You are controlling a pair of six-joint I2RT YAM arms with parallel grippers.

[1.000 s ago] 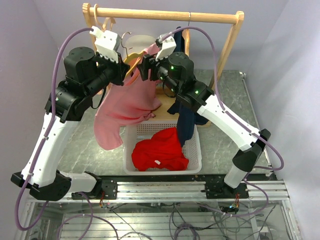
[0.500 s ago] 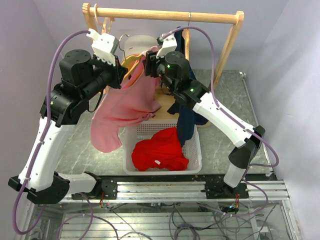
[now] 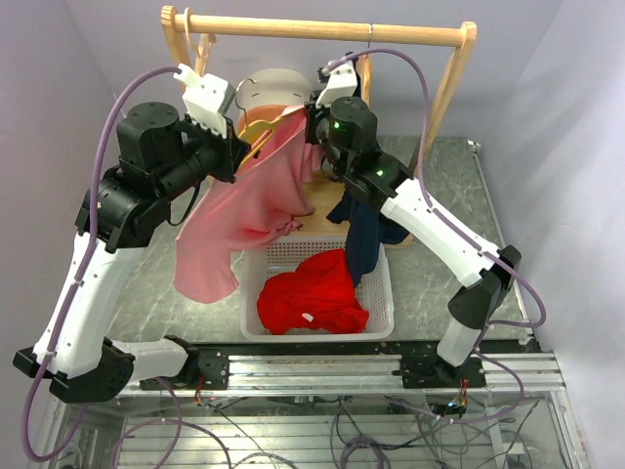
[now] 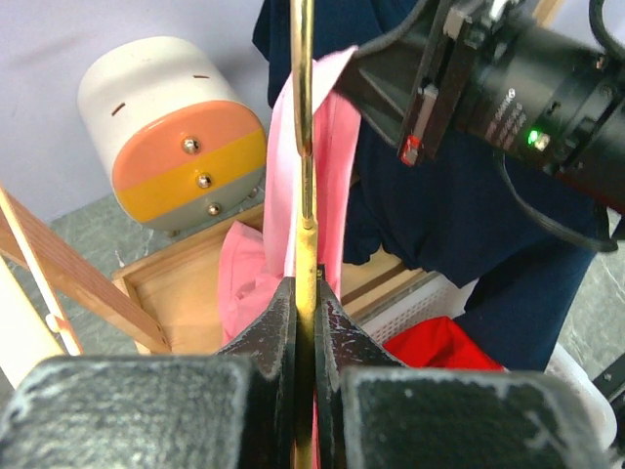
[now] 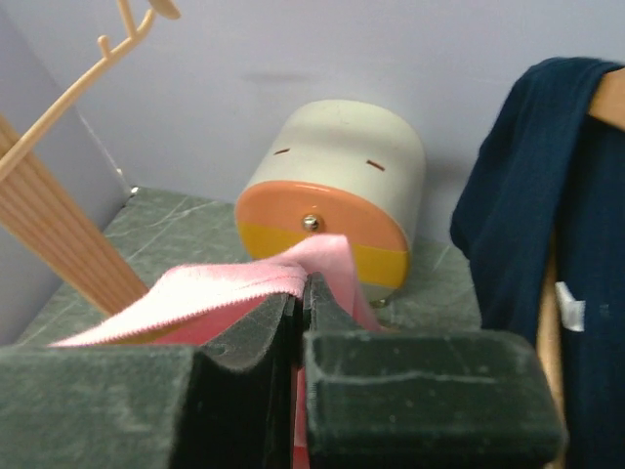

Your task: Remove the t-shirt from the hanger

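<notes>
As it hangs, t-shirt (image 3: pixel 244 210): one, soft pink, draped limp.
Hanger (image 4: pixel 302 88): one, thin yellow bar, clamped in left gripper (image 4: pixel 305 303) jaws.
Right gripper (image 5: pixel 301 298): jaws pinched on t-shirt's ribbed edge.

A: How's the pink t-shirt (image 3: pixel 244 210)?
B: Held aloft, bunched at the top, body drooping down to the left.
A: And the hanger (image 4: pixel 304 117)?
B: Thin and golden, standing upright, pink cloth draped close along it.

Soft, even light fr. above, no glare. Top cam sharp. Wrist cams: black padded end effector fingers (image 4: pixel 259 342) blurry up close, bkgd sharper.
</notes>
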